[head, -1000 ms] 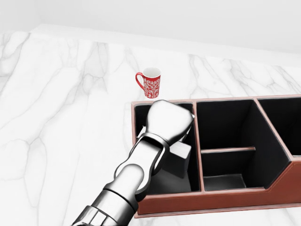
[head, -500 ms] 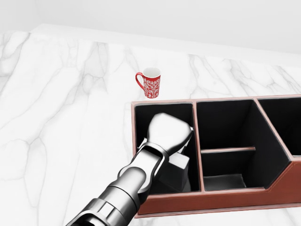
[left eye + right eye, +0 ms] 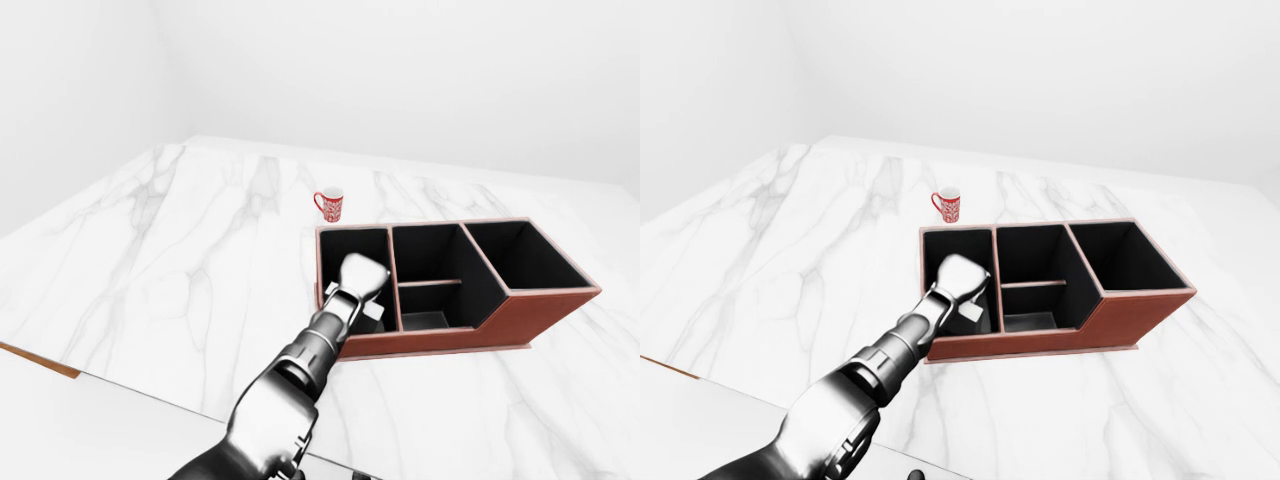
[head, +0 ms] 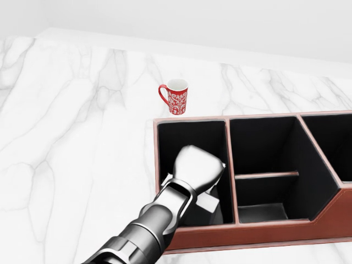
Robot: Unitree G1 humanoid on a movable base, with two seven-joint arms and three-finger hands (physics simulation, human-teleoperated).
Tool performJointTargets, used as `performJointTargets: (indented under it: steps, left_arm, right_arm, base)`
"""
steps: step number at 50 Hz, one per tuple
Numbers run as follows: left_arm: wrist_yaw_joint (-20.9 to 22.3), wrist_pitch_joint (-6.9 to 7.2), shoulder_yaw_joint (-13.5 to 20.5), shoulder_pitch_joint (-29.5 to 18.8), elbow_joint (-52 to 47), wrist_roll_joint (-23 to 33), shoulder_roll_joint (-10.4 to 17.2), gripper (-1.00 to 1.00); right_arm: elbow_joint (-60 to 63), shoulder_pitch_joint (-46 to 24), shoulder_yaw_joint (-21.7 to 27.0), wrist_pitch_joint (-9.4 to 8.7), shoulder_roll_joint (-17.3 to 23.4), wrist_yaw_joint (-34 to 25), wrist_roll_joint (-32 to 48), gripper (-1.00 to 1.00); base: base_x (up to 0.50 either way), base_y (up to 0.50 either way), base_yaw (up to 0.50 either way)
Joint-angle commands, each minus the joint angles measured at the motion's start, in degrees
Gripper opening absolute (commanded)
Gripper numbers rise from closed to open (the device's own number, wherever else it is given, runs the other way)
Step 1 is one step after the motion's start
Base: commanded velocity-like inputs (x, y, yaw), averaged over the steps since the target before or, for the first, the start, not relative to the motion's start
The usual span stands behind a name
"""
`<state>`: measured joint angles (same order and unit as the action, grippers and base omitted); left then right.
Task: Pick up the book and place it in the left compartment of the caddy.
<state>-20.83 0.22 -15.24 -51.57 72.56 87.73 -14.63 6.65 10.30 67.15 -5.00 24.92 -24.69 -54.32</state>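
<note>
Sinking lower since a second ago, the left hand [image 4: 199, 168] is easing the book [image 4: 208, 203], seemingly stiff and light, into the caddy [image 4: 264, 236]'s nine-o'clock compartment; finger state hidden, can't tell.

A silver robot arm reaches up from the bottom edge, its left hand [image 4: 199, 166] lowered inside the left compartment of a brown, black-lined caddy [image 4: 264, 235] on a white marble table [image 4: 71, 143]. A black book [image 4: 210, 204] with white page edges shows beneath the hand. A red patterned mug [image 4: 176, 97] stands beyond the caddy.
</note>
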Motion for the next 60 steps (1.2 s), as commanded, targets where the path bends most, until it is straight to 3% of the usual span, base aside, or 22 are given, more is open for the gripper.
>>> performJointTargets:
  steps: [1, 17, 26, 27, 29, 30, 37, 39, 41, 48, 52, 60]
  left_arm:
    - [-2.0, -0.14, 1.3, 1.0, 1.9, -0.8, -0.4, -1.00]
    - [-3.7, -0.01, 0.8, 5.6, 3.9, 0.1, -0.7, -1.00]
    - [-6.1, 0.91, 0.3, 8.7, 3.9, 1.2, -0.6, -1.00]
    - [-6.3, 1.01, 0.3, 8.9, 3.8, 1.3, -0.6, -0.90]
    - [-7.0, 1.39, 0.0, 9.4, 3.5, 1.5, -0.6, 0.17]
    - [-7.7, 1.51, 0.1, 9.6, 3.3, 1.4, -0.5, 0.98]
    - [-9.2, 3.11, 0.3, 12.1, -2.6, -0.8, 0.0, 1.00]
    - [-9.2, 4.78, -0.6, 15.9, -10.8, -0.8, 0.6, 1.00]
    - [-9.0, 4.78, -2.2, 20.7, -21.4, 0.3, 1.4, 1.00]
    - [3.7, 4.78, -7.8, 35.6, -59.1, 8.0, 3.4, 1.00]
    - [9.3, 4.78, -9.2, 39.7, -71.4, 10.5, 3.9, 1.00]
    - [15.5, 4.78, -11.0, 42.5, -83.3, 13.3, 3.7, 1.00]
  right_arm:
    - [-0.4, -0.1, -0.3, 0.00, 0.0, -0.1, 0.2, 1.00]
    - [0.5, 0.2, 0.3, 0.00, -0.1, 0.1, -0.2, 1.00]
    - [-0.3, 0.1, -0.1, 0.00, -0.1, -0.4, 0.2, 1.00]
    - [-0.3, 0.1, -0.1, 0.00, -0.1, -0.5, 0.2, 1.00]
    - [0.1, 0.3, 0.1, 0.00, -0.1, -0.3, 0.0, 1.00]
    - [0.2, 0.3, 0.2, 0.00, -0.1, -0.2, -0.1, 1.00]
    - [-0.2, 0.1, 0.0, 0.00, -0.2, -0.5, 0.3, 1.00]
    - [0.0, 0.2, 0.1, 0.00, -0.1, -0.3, 0.2, 1.00]
    - [-0.1, 0.2, 0.0, 0.00, -0.3, -0.5, 0.4, 1.00]
    - [0.0, 0.3, 0.1, 0.00, -0.3, -0.4, 0.2, 1.00]
    - [-0.5, 0.1, -0.2, 0.00, -0.2, -0.6, 0.6, 1.00]
    - [-0.3, 0.1, -0.1, 0.00, -0.1, -0.3, 0.4, 1.00]
  base:
    - [0.00, 0.00, 0.00]
    - [0.00, 0.00, 0.00]
    - [0.00, 0.00, 0.00]
    - [0.00, 0.00, 0.00]
    - [0.00, 0.00, 0.00]
    - [0.00, 0.00, 0.00]
    - [0.00, 0.00, 0.00]
    - [0.00, 0.00, 0.00]
    - [0.00, 0.00, 0.00]
    - [0.00, 0.00, 0.00]
    - [0.00, 0.00, 0.00]
    - [0.00, 0.00, 0.00]
